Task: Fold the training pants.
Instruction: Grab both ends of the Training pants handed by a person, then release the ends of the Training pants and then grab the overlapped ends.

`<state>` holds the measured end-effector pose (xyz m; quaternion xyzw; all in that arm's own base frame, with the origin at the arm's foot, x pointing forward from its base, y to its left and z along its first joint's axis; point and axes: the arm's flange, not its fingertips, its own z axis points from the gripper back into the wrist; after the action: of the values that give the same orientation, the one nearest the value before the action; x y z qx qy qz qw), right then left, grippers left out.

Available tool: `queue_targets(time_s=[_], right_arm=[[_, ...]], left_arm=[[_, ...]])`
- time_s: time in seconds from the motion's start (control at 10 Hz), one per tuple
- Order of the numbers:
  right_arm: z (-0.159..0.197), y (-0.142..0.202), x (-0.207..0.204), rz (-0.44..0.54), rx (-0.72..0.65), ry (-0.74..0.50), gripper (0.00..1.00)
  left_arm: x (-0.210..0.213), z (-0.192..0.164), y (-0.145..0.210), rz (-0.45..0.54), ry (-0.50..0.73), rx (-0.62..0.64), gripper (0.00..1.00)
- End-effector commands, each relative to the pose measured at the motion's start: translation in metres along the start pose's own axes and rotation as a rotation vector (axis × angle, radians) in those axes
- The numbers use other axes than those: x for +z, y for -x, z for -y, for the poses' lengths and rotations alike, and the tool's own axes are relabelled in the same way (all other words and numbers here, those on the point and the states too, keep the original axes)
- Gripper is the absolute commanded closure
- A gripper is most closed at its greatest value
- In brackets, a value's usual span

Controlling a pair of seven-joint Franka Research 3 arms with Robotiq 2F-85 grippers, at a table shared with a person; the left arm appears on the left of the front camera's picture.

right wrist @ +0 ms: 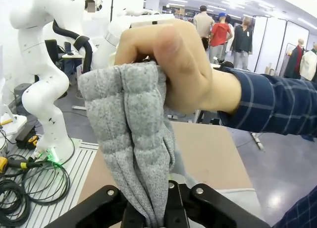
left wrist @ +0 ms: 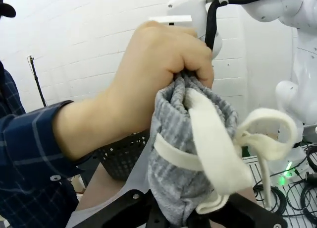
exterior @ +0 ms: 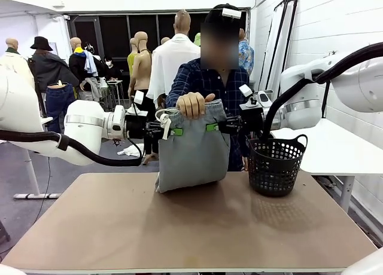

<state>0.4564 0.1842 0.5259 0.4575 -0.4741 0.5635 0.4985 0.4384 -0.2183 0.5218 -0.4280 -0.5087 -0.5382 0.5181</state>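
Over table (exterior: 179, 233), training pants (exterior: 191, 158) clamped between left gripper (exterior: 175, 131), right gripper (exterior: 214, 127).

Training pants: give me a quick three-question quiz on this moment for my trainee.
1. True or false: the training pants lie flat on the table.
2. In the front view, what stands on the table at picture right of the pants? A) a black basket B) a cardboard box C) a metal bucket
3. Fill in: the left gripper and the right gripper pinch the pants at either side near the top, while the person's ____ grips the top edge between them.
Key: 1 false, they hang upright with the lower end on the table; 2 A; 3 hand.
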Motion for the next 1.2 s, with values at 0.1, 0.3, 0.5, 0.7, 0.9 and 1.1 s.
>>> queue_targets(time_s=[0.1, 0.3, 0.5, 0.7, 0.9, 1.1], right_arm=[[-0.0009, -0.0022, -0.0008, 0.004, 0.002, -0.007, 1.00], [-0.0009, -0.0022, -0.0008, 0.004, 0.002, -0.007, 1.00], [-0.0009, -0.0022, -0.0008, 0.004, 0.002, -0.007, 1.00], [-0.0009, -0.0022, -0.0008, 0.004, 0.002, -0.007, 1.00], [-0.0009, -0.0022, -0.0008, 0.004, 0.002, -0.007, 1.00], [-0.0009, -0.0022, -0.0008, 0.004, 0.002, -0.007, 1.00]], left_arm=[[0.0045, 0.0050, -0.0049, 0.040, -0.029, -0.045, 1.00], [0.0045, 0.0050, -0.0049, 0.040, -0.029, -0.045, 1.00], [0.0045, 0.0050, -0.0049, 0.040, -0.029, -0.045, 1.00], [0.0045, 0.0050, -0.0049, 0.040, -0.029, -0.045, 1.00], [0.0045, 0.0050, -0.0049, 0.040, -0.029, -0.045, 1.00], [0.0045, 0.0050, -0.0049, 0.040, -0.029, -0.045, 1.00]])
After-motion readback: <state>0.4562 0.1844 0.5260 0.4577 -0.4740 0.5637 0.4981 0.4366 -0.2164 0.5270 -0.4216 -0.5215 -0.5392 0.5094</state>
